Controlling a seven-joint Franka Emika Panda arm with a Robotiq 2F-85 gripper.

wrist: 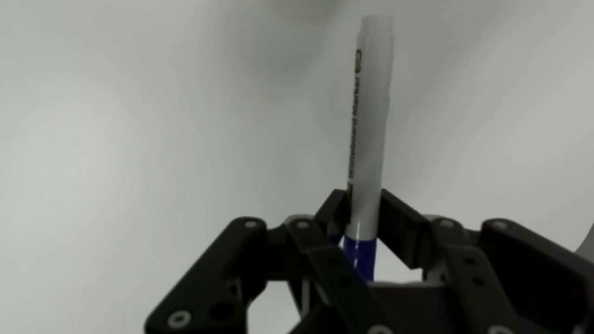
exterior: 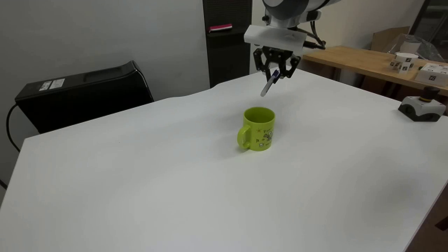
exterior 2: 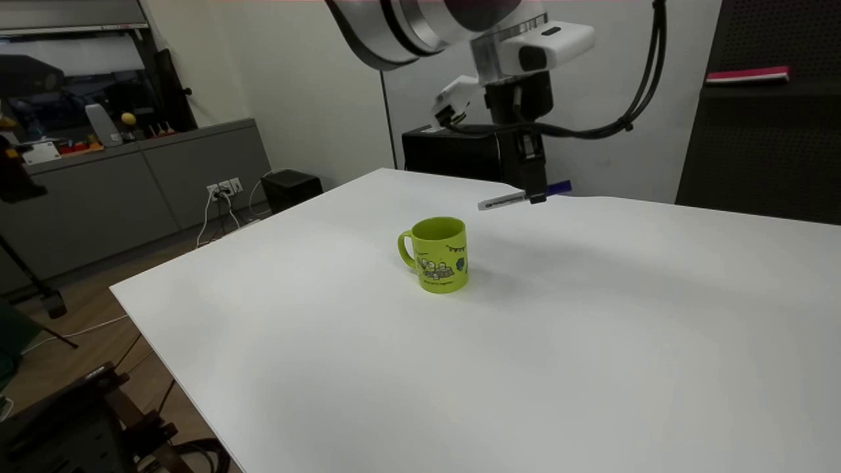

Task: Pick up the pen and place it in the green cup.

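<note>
The lime-green mug stands upright on the white table, in both exterior views (exterior: 259, 134) (exterior 2: 439, 263). Its handle is on the left side in both. My gripper (exterior: 274, 77) is shut on the pen (exterior: 268, 86) and holds it in the air above the table, behind the mug. In an exterior view the gripper (exterior 2: 535, 197) and pen (exterior 2: 502, 201) are up and to the right of the mug, apart from it. In the wrist view the fingers (wrist: 364, 204) grip the whitish barrel (wrist: 371, 116) near its blue end. The pen lies nearly level, slightly tilted, its whitish end toward the mug.
The white table (exterior: 157, 192) fills the middle. An emergency-stop box (exterior: 421, 109) sits at its right edge. A black appliance (exterior: 84, 96) stands beyond the left edge. A wooden table (exterior: 346, 57) is behind. A cable (exterior 2: 591, 135) hangs from the arm.
</note>
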